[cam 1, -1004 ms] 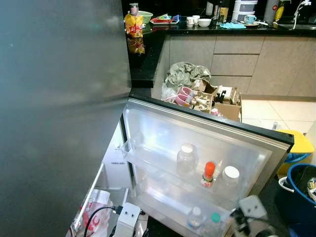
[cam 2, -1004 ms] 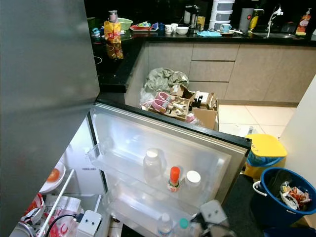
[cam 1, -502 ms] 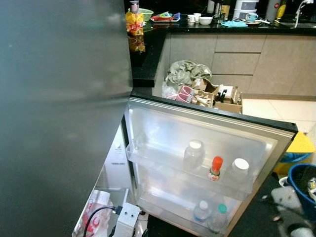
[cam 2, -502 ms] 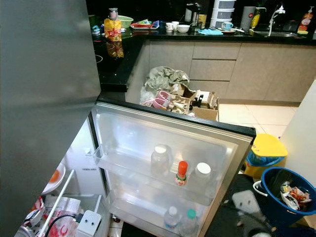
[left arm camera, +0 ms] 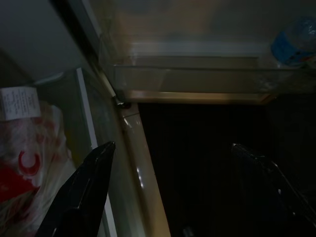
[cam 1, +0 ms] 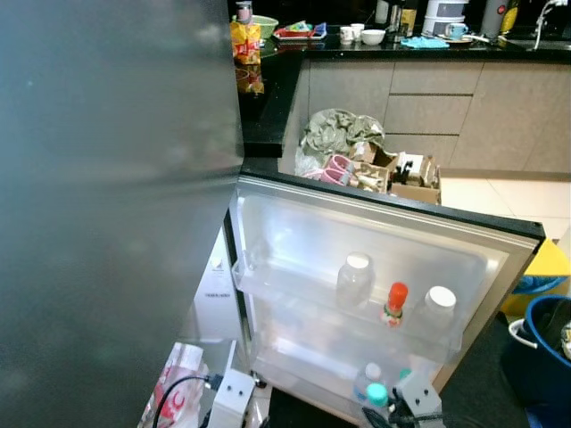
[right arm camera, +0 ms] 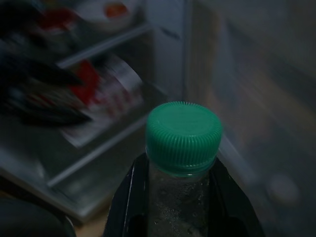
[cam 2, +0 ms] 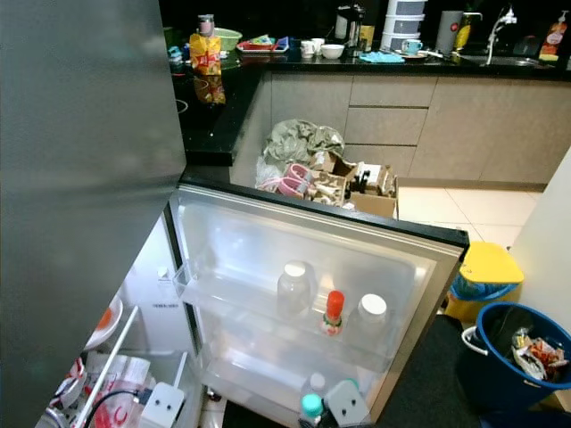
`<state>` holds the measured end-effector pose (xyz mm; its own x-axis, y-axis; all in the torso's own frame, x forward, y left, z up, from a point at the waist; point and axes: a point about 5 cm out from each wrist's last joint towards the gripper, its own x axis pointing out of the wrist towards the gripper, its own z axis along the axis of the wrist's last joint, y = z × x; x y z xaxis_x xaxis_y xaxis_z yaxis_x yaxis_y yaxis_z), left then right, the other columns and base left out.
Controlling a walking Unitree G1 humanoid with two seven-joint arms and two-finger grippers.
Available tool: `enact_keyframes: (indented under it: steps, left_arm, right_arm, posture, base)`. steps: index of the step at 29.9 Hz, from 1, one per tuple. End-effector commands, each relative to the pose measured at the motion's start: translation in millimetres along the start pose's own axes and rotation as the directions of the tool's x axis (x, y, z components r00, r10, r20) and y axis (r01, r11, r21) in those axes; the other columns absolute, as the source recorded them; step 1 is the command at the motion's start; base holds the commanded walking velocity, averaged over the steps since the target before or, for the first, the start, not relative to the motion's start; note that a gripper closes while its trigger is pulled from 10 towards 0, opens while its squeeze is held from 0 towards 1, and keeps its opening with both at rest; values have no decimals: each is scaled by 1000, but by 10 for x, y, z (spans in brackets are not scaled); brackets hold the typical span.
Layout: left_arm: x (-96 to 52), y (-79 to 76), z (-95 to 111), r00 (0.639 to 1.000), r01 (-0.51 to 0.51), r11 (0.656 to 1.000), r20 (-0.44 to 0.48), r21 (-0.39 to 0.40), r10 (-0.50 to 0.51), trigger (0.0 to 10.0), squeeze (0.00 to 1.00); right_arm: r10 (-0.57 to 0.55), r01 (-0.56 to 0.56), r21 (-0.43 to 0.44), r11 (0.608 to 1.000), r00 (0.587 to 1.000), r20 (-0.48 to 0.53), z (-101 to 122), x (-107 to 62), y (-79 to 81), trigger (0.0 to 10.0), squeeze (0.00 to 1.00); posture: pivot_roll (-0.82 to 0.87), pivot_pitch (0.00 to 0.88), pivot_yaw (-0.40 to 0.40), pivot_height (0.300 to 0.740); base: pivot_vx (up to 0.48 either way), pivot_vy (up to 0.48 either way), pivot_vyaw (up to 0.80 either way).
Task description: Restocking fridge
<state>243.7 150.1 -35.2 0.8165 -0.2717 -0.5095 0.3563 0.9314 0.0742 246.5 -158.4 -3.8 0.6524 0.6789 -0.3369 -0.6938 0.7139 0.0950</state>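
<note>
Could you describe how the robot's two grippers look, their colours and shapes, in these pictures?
The left gripper has two long, glossy black fingers that taper to flat tips. Its pale grey, boxy wrist housing has a black cable looping to it. The right gripper has the same black fingers, and a similar light grey, square housing.

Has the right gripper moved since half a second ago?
Yes. The right gripper, shut on a green-capped bottle, has swung from beyond the fridge door's outer edge toward the robot's left, in front of the lower door shelf.
</note>
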Motion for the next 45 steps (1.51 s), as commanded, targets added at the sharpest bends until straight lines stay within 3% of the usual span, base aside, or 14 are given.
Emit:
enact_keyframes:
  steps: [1, 7, 11, 22, 24, 25, 27, 28, 30, 32, 38, 40, 41, 45]
  left_arm:
    - [-20, -41, -60, 1000, 19, 1000, -20, 14, -19, 10000, 0]
    - [-18, -48, -55, 1000, 19, 1000, -15, 12, -19, 10000, 0]
    - [-18, -44, -48, 1000, 16, 1000, -10, 10, -16, 10000, 0]
    - [-25, -27, -53, 1000, 13, 1000, -10, 9, -13, 10000, 0]
    - [-26, -25, -53, 1000, 12, 1000, -8, 10, -12, 10000, 0]
    - [-26, -25, -53, 1000, 12, 1000, -8, 10, -12, 10000, 0]
    - [-25, -24, -51, 1000, 10, 1000, -8, 10, -10, 10000, 0]
    - [-25, -24, -51, 1000, 10, 1000, -8, 10, -10, 10000, 0]
    - [-25, -21, -48, 1000, 9, 1000, -6, 11, -9, 10000, 0]
    - [-27, -19, -49, 1000, 8, 1000, -6, 11, -8, 10000, 0]
    - [-37, -16, -65, 1000, 5, 1000, -8, 12, -5, 10000, 0]
    - [-36, -12, -71, 1000, -2, 1000, -13, 10, 2, 10000, 0]
    - [-36, -12, -71, 1000, -2, 1000, -13, 10, 2, 10000, 0]
    - [-9, 92, -52, 995, -84, 996, -51, -8, 84, 10000, 0]
  right_arm:
    - [67, -67, -4, 998, 997, 42, 88, 44, 66, 10000, 0]
    - [63, -49, -113, 992, 990, 124, 349, 114, 10, 10000, 0]
    - [-76, 138, -254, 957, 968, 239, 722, 118, -253, 10000, 0]
    - [-269, 339, -364, 867, 935, 231, 897, -73, -619, 10000, 0]
    - [-455, 480, -395, 783, 876, 162, 834, -204, -852, 10000, 0]
    - [-455, 480, -395, 783, 876, 162, 834, -204, -852, 10000, 0]
    - [-680, 662, -418, 622, 722, 131, 790, -464, -1142, 10000, 0]
    - [-680, 662, -418, 622, 722, 131, 790, -464, -1142, 10000, 0]
    - [-810, 781, -370, 503, 576, 114, 751, -726, -1329, 10000, 0]
    - [-837, 807, -347, 479, 538, 97, 705, -821, -1368, 10000, 0]
    - [-816, 794, -217, 568, 577, -26, 319, -840, -1211, 10000, 0]
    - [-757, 728, -213, 651, 640, -127, -6, -716, -962, 10000, 0]
    - [-757, 728, -213, 651, 640, -127, -6, -716, -962, 10000, 0]
    - [-568, 595, -19, 803, 756, -325, -590, -471, -325, 10000, 0]
  posture:
    - [-99, 113, 25, 740]
    - [-95, 112, 18, 740]
    - [-95, 109, 18, 740]
    - [-94, 109, 15, 740]
    - [-93, 108, 15, 740]
    - [-93, 108, 15, 740]
    - [-91, 107, 15, 740]
    - [-91, 107, 15, 740]
    - [-90, 108, 14, 740]
    - [-90, 108, 14, 740]
    - [-90, 109, 16, 740]
    - [-89, 109, 19, 740]
    - [-89, 109, 19, 740]
    - [-83, 109, 27, 740]
  base:
    - [0, 0, 0]
    - [0, 0, 0]
    - [0, 0, 0]
    - [0, 0, 0]
    - [0, 0, 0]
    - [0, 0, 0]
    - [0, 0, 0]
    - [0, 0, 0]
    - [0, 0, 0]
    - [0, 0, 0]
    - [0, 0, 0]
    - [0, 0, 0]
    - [0, 0, 0]
    - [0, 0, 0]
